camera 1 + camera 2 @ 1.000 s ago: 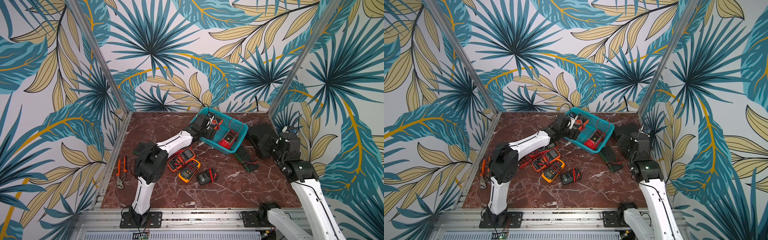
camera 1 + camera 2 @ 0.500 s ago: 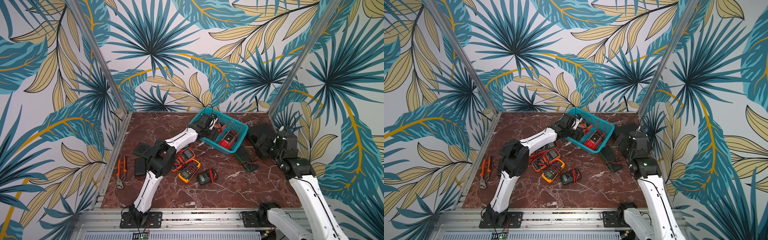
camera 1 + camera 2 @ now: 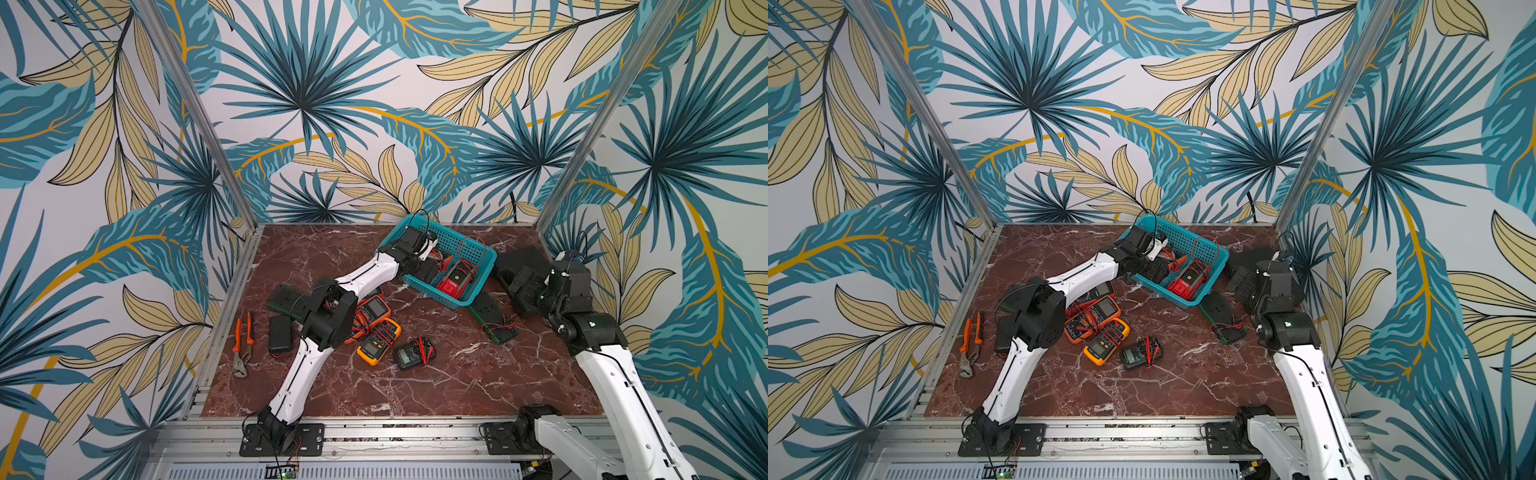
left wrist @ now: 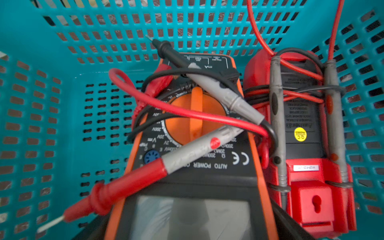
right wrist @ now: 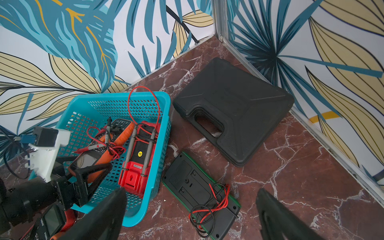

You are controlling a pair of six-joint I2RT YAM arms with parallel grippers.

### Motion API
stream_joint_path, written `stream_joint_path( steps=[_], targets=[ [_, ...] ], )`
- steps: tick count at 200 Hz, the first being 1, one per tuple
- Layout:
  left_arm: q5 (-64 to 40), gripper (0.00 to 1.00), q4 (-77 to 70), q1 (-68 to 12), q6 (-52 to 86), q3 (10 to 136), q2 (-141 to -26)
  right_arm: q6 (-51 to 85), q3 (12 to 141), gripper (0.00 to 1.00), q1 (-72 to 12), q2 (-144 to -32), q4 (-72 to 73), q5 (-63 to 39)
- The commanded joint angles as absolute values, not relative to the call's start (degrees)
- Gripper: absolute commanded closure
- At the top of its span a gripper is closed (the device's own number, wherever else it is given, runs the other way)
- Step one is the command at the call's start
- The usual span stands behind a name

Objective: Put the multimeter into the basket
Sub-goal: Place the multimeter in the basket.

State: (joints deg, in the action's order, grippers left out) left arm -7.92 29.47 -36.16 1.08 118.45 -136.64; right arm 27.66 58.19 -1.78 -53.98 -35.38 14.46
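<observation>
The teal basket (image 3: 490,259) (image 3: 1223,255) (image 4: 62,104) (image 5: 164,133) stands at the back of the marble table. Inside it lies a red multimeter (image 3: 453,282) (image 3: 1185,282) (image 4: 311,145) (image 5: 137,164) wrapped in its leads. Beside that one, an orange-edged multimeter (image 4: 207,166) (image 5: 118,133) lies tilted with loose probes across its dial. My left gripper (image 3: 424,270) (image 3: 1152,270) (image 5: 89,170) reaches over the basket's rim and is shut on this meter's display end. My right gripper (image 3: 521,286) (image 3: 1246,286) (image 5: 190,193) hangs open to the right of the basket, holding nothing.
Several more multimeters (image 3: 376,328) (image 3: 1100,328) lie in a heap in the middle of the table. A green-edged meter (image 3: 492,320) (image 5: 199,193) lies face down by the basket. A black case (image 3: 519,262) (image 5: 232,110) fills the back right corner. Orange pliers (image 3: 243,340) and a black box (image 3: 278,334) lie left.
My left arm has stretched further, its elbow swinging right, and the gripper has gone deeper into the basket with the orange multimeter. The right arm has barely moved.
</observation>
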Motion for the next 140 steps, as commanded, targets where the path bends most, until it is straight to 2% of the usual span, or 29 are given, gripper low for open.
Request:
stream_joint_path(
  steps=[1, 22, 60, 85, 140],
  targets=[
    [-10.51, 0.52, 29.3, -35.95, -0.65, 122.57, -136.41, 28.65, 58.27, 0.0, -1.51, -54.55, -34.71, 13.6],
    [-9.93, 0.35, 29.59, -35.88, -0.66, 122.79, -138.17, 28.65, 58.36, 0.01, -1.55, -54.66, -34.94, 13.57],
    [-10.19, 0.18, 29.75, -35.95, -0.53, 122.72, -138.26, 28.66, 58.69, 0.01, -1.49, -55.08, -35.57, 14.02],
    [-10.69, 0.01, 30.06, -35.95, -0.14, 122.62, -137.96, 28.74, 59.06, 0.0, -1.54, -56.18, -36.6, 14.22],
    [-11.26, 0.0, 29.05, -35.9, 1.06, 120.47, -133.92, 28.39, 59.95, 0.01, -1.52, -60.33, -39.01, 12.3]
  ],
)
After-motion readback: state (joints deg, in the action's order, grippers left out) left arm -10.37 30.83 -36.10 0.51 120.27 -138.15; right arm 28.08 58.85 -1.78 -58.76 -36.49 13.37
